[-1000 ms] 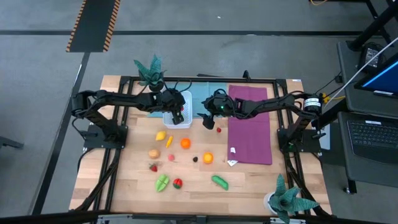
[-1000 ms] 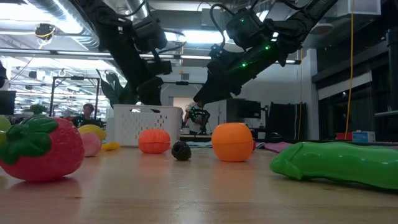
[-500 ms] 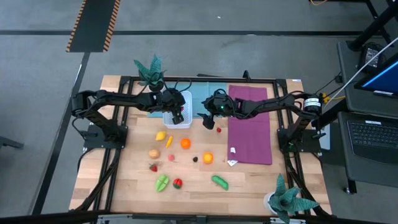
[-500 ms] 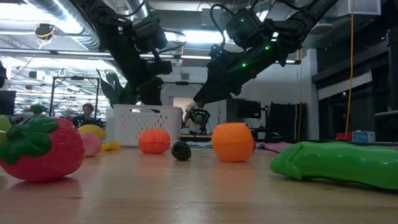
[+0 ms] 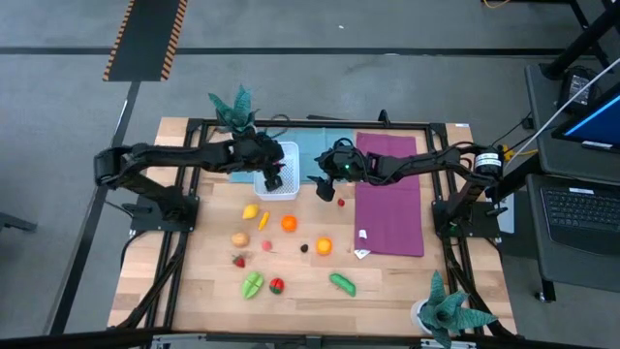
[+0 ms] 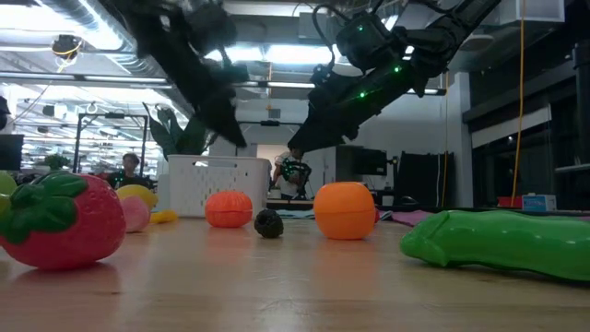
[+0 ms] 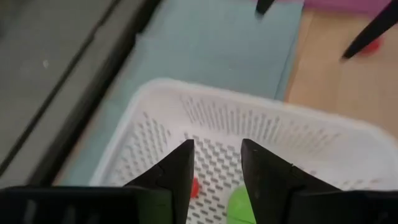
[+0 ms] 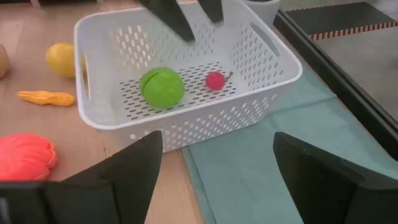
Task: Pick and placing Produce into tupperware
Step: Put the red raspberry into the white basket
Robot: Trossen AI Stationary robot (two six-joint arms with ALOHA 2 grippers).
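The white perforated tupperware (image 5: 289, 194) stands at the table's far middle, partly on a teal mat. Inside it lie a green round piece (image 8: 161, 87) and a small red piece (image 8: 215, 80). My left gripper (image 7: 217, 155) hangs open above the tupperware's inside, with nothing between its fingers. My right gripper (image 8: 217, 143) hovers wide open just right of the tupperware, holding nothing. More produce lies loose on the wood: a lemon (image 5: 250, 210), two orange pieces (image 5: 288, 223) (image 5: 324, 246), a strawberry (image 5: 238, 260), a green cucumber (image 5: 342, 283) and several others.
A purple cloth (image 5: 387, 204) covers the table's right part, with a small red piece (image 5: 341, 203) at its edge. The teal mat (image 5: 320, 145) lies at the far middle. Teal-leaved potted plants stand at the far left (image 5: 235, 109) and near right (image 5: 448, 310).
My left gripper has risen out of the tupperware. My right gripper has kept still. The loose produce has not moved.
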